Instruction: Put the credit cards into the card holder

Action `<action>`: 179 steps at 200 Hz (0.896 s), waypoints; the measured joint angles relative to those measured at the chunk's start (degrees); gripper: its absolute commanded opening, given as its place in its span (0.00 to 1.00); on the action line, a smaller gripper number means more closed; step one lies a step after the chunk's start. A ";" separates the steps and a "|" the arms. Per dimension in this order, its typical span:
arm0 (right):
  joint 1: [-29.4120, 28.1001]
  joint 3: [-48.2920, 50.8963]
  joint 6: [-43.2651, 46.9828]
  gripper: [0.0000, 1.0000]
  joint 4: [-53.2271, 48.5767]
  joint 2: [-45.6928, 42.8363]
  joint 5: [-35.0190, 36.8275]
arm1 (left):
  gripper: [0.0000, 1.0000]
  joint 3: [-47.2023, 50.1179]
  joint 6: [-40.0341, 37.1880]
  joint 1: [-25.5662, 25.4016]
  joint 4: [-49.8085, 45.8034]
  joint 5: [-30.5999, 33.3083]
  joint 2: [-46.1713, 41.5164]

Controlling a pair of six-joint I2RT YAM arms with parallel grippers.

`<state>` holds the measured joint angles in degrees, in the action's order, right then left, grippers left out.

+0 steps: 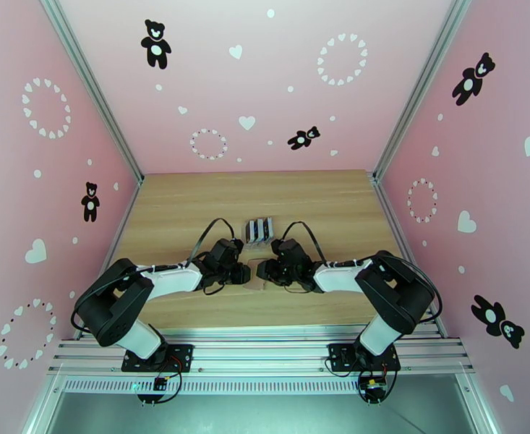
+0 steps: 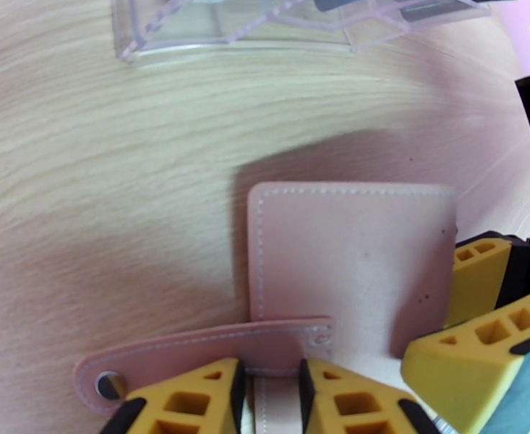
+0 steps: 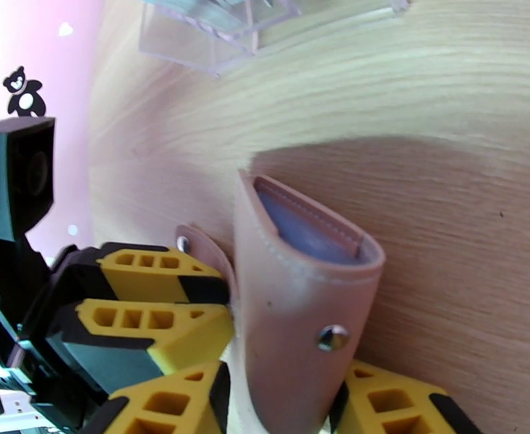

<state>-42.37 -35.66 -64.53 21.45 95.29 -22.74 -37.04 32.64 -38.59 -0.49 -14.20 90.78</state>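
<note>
Left jaws narrow, nipping one cover of the wallet (image 2: 351, 262), right jaws gripping the other cover, wallet ajar

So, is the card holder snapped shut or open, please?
The card holder is unsnapped and partly open: its snap tab lies loose, cover bowing off the sleeve.
</note>
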 measured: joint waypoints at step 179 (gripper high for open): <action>-1.27 -1.55 0.81 0.10 -1.36 -0.72 1.07 | 0.34 0.57 0.57 0.61 0.33 0.07 -0.66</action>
<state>-43.64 -37.21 -63.72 20.10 94.56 -21.67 -36.47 33.21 -37.98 -0.16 -14.13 90.13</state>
